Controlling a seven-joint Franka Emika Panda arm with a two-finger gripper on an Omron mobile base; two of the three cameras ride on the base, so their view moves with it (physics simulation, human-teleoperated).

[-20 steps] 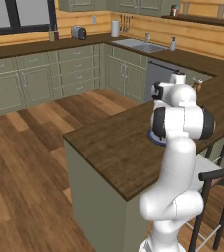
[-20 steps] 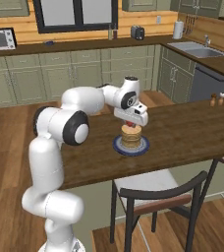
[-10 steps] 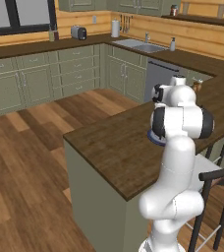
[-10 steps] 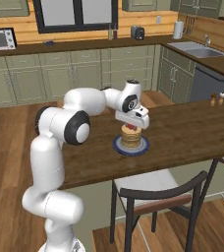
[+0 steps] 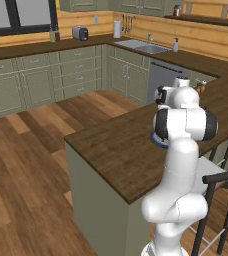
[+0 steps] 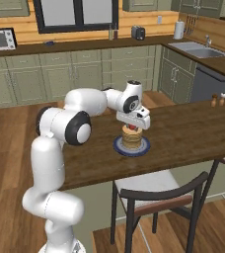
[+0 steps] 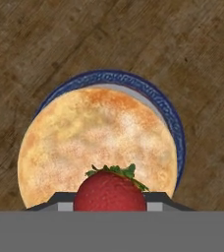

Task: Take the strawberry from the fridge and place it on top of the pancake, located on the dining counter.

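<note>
The fingers [image 7: 110,206] are clenched on the strawberry [image 7: 110,191], held just above the pancake [image 7: 97,142] toward its 6 o'clock edge. This looks like the placing step; next calls for lowering and letting go nearer centre. Beyond, the plate [image 7: 175,123] rims it, with bare desk [image 7: 45,44] all around.

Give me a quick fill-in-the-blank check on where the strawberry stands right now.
1. The gripper is shut on the ____.
2. It hangs directly above the pancake, which sits on a ____ plate.
3. The plate rests on the dark ____ dining counter.

Missing words: strawberry; blue; wooden
</note>
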